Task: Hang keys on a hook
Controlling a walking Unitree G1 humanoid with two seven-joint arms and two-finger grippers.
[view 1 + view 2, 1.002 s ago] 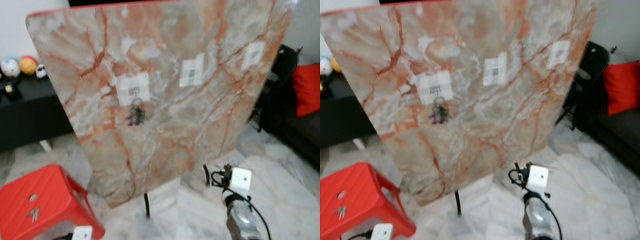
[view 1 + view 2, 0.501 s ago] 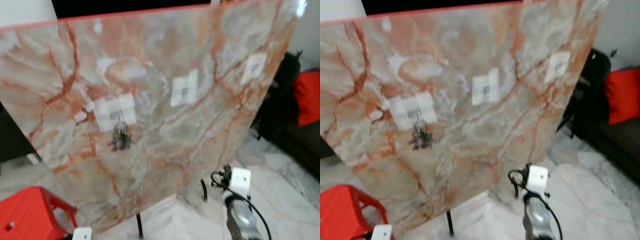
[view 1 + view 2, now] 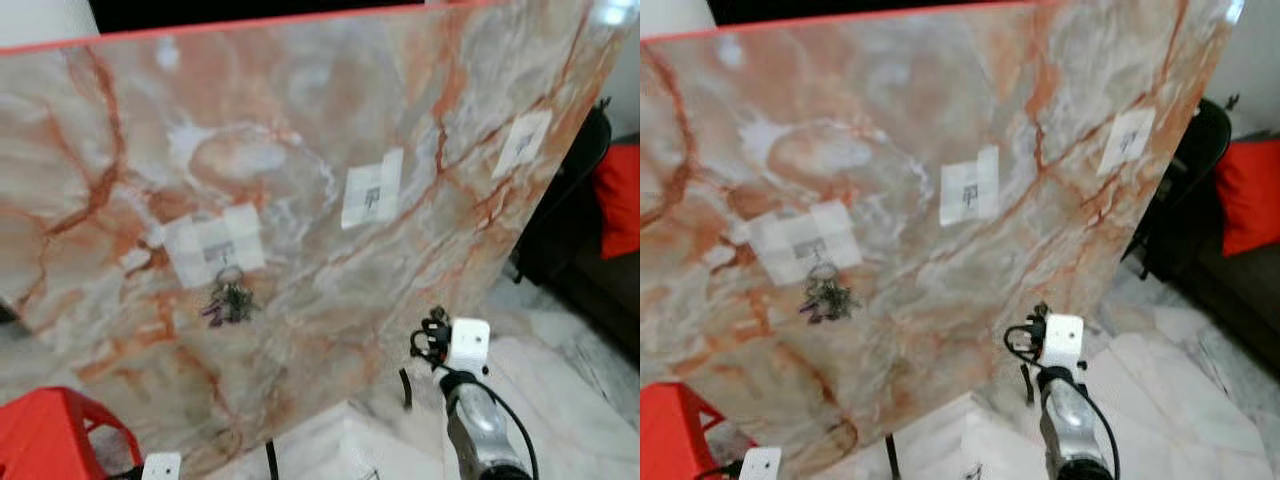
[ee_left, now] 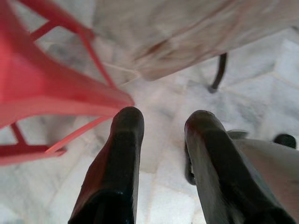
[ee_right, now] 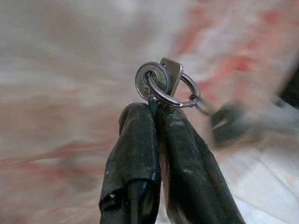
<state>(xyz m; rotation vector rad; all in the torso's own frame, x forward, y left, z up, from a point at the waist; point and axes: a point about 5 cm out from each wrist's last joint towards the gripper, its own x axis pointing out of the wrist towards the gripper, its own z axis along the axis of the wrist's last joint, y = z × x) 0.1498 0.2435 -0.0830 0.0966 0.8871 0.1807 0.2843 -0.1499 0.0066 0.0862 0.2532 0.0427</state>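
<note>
The right hand (image 5: 156, 109) has its two black fingers pressed together on the keys (image 5: 166, 84): a silver key head and a squarish metal tab threaded on a thin split ring, standing up just past the fingertips, with a dark blurred piece hanging off to one side that may be a fob. In the head views the right arm (image 3: 478, 425) is raised near the lower right of a big tilted marble-patterned board (image 3: 300, 130), veined orange and grey with a red top edge. Three white taped patches carry hooks: a left one (image 3: 212, 245) with another bunch of keys (image 3: 228, 303) already hanging under it, a middle one (image 3: 372, 190) and a far right one (image 3: 524, 143); any print on them is too blurred to read. The left hand (image 4: 161, 135) hangs low with its fingers apart, over pale marble floor (image 4: 159, 102) beside a red plastic stool (image 4: 42, 88). A red cushion (image 3: 618, 195) lies on dark seating at far right.
</note>
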